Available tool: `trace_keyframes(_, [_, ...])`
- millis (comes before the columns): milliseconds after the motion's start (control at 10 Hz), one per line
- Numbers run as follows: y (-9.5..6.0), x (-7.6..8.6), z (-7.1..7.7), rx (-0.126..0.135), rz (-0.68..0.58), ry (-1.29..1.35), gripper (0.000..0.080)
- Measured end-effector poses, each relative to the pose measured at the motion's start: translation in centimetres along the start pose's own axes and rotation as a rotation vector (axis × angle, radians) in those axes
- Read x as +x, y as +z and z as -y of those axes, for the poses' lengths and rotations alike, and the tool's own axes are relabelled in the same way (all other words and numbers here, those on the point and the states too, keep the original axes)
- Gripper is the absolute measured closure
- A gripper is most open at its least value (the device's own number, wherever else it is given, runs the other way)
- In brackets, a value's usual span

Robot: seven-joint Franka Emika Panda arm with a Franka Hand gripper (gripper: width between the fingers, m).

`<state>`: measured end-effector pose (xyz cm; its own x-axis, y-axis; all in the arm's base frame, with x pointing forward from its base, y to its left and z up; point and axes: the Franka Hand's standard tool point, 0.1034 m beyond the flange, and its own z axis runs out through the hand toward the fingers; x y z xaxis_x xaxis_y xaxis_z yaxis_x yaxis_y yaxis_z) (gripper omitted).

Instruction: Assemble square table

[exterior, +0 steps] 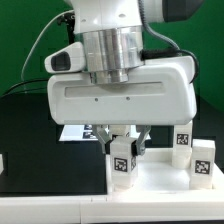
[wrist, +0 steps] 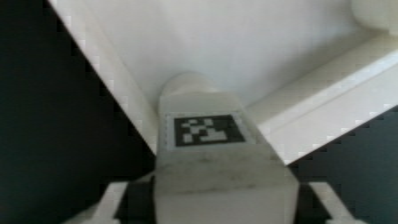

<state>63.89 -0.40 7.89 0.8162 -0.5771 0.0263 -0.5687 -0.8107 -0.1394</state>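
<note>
A short chunky white table leg [exterior: 123,160] stands upright between the jaws, its black-and-white tag facing the exterior camera. The two dark fingers [exterior: 108,138] flank its upper part closely, one on each side; they press on it and hold it. In the wrist view the same leg [wrist: 210,150] fills the middle of the picture, tag up, with a finger pad [wrist: 125,200] just beside each flank.

The leg stands on or just above the square table top [exterior: 150,182], a flat white slab lying near the exterior view's lower right. Its near edge runs along the bottom of that view and its left edge lies just left of the held leg. In the wrist view a white edge of the top [wrist: 338,100] runs diagonally past the leg, with a white rim or ledge beyond it.

Two more legs are in sight on the exterior view's right: one [exterior: 203,162] nearer, one [exterior: 183,138] farther back, both upright with tags showing, and apart from the held leg. That makes four legs counted, with one more behind the held leg, and one top.

The black tabletop [exterior: 25,130] lies open to the exterior view's left. A tagged white sheet [exterior: 78,131], probably the marker board, peeks out behind the gripper [exterior: 124,140]. The arm's large white body hangs low over the scene, hiding much of the far side.
</note>
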Motion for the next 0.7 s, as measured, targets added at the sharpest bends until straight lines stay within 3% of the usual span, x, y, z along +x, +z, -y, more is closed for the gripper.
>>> trace_keyframes(100, [0.05,-0.23,-0.1,0.003,-0.015,0.182,0.0503])
trace_keyframes(300, [0.14,-0.27,-0.27,0.051,-0.014,0.545,0.0504])
trace_keyframes(700, [0.19,-0.26,-0.41,0.058,-0.005,0.595,0.0502])
